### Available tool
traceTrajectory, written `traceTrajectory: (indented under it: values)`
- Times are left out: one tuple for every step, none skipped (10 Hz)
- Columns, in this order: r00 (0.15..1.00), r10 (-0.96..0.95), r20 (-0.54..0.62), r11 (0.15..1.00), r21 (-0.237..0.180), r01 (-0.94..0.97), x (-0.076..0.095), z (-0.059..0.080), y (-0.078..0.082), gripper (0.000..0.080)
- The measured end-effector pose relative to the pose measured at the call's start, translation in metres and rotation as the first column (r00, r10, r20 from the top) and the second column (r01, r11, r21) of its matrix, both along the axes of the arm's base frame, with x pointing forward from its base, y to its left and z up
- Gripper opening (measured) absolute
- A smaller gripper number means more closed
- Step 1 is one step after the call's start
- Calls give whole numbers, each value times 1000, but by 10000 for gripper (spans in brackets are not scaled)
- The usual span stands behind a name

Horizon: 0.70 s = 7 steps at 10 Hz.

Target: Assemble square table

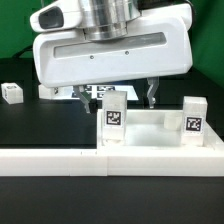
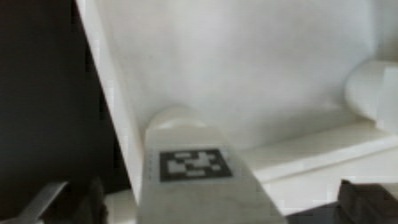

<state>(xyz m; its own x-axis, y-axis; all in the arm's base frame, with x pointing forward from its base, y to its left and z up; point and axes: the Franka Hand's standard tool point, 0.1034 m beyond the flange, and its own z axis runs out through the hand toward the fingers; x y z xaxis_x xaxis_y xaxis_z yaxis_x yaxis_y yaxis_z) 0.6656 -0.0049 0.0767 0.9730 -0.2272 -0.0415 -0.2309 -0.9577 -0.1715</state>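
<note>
The square table's white slab (image 1: 152, 136) lies flat at the front right, with two white tagged legs standing upright on it, one near its left corner (image 1: 114, 117) and one at its right corner (image 1: 193, 116). My gripper (image 1: 121, 98) hangs open just above and behind the left leg. In the wrist view that leg (image 2: 194, 160) rises between my dark fingertips (image 2: 50, 202), with a gap on each side and nothing gripped. The slab's surface (image 2: 231, 60) fills that view, and the other leg (image 2: 374, 90) shows blurred at its edge. A loose leg (image 1: 12, 93) lies far off at the exterior view's left.
A long low white border wall (image 1: 50, 161) runs along the front of the black table. The marker board (image 1: 85, 93) lies behind the gripper, mostly hidden by it. A green backdrop stands behind.
</note>
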Motion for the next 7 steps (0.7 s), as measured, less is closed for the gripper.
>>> traceTrajectory:
  values:
    - [1000, -14, -3, 1000, 0, 14, 0, -1, 0, 640]
    - [1000, -14, -3, 1000, 0, 14, 0, -1, 0, 640]
    - [998, -54, -10, 999, 2, 54, 0, -1, 0, 482]
    - [987, -155, -29, 988, 0, 155, 0, -1, 0, 314]
    - [974, -222, -41, 975, -7, 222, -1, -2, -3, 314]
    - [962, -268, -50, 963, -8, 268, -1, -2, -3, 296]
    - [930, -361, -66, 932, -12, 361, -1, -2, -2, 296]
